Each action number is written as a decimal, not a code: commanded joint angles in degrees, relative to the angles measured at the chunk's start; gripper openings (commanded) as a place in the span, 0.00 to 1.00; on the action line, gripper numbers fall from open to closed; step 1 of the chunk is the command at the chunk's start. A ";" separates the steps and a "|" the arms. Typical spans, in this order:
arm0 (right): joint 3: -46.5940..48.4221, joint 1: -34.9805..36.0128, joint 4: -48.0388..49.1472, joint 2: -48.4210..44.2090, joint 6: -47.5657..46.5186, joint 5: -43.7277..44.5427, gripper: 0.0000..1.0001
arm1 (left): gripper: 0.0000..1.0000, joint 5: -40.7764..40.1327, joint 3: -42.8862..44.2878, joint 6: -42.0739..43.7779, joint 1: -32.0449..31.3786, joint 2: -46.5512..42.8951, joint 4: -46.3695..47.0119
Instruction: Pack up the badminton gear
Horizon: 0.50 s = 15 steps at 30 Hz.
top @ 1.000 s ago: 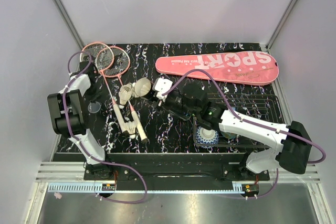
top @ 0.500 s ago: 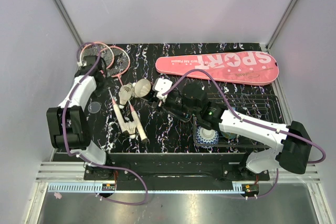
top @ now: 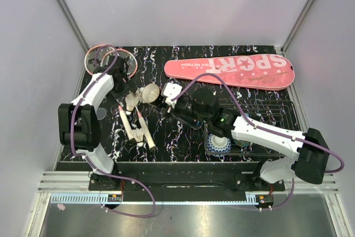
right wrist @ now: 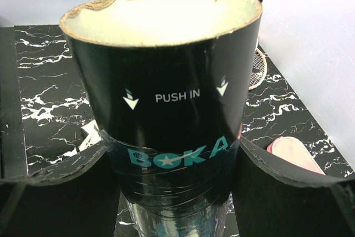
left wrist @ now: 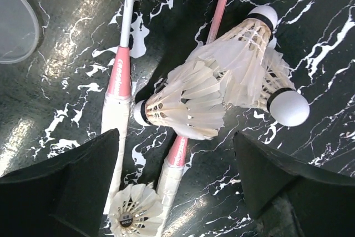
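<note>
The left tool (left wrist: 175,145) hangs released, its jaws spread wide, over a clump of shuttlecocks (left wrist: 191,101) near the left edge of the bench (top: 183,140). The shuttlecocks lie across the shaft of the right one of the two rackets (top: 136,131). The rackets' pink heads sit at the far left corner and their white handles point toward the near edge. One more shuttlecock (left wrist: 135,215) lies by the handles, below the gap between the tool's fingers. A clear round lid (left wrist: 14,23) lies just beside the racket shafts, toward the left edge. The right tool (right wrist: 172,151) is clenched around the black tube (right wrist: 166,81), one finger on each side. The tube's open mouth is just beside the shuttlecocks, near the middle of the bench. The pink cover (top: 228,70) lies flat along the far edge, well apart from both tools.
</note>
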 commanded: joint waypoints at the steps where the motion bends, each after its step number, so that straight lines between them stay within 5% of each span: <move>1: 1.28 -0.36 3.09 -1.97 -0.16 0.80 0.37 | 0.86 -3.26 3.27 -2.96 -0.95 3.45 -1.76; 10: 1.19 -0.27 3.09 -1.71 -0.16 0.27 0.37 | 0.60 -3.53 2.13 -4.81 -1.48 5.49 -0.80; 15: 1.01 -0.27 3.09 -1.88 -0.43 0.27 0.37 | 0.32 -4.05 1.16 -4.11 -1.48 4.08 0.25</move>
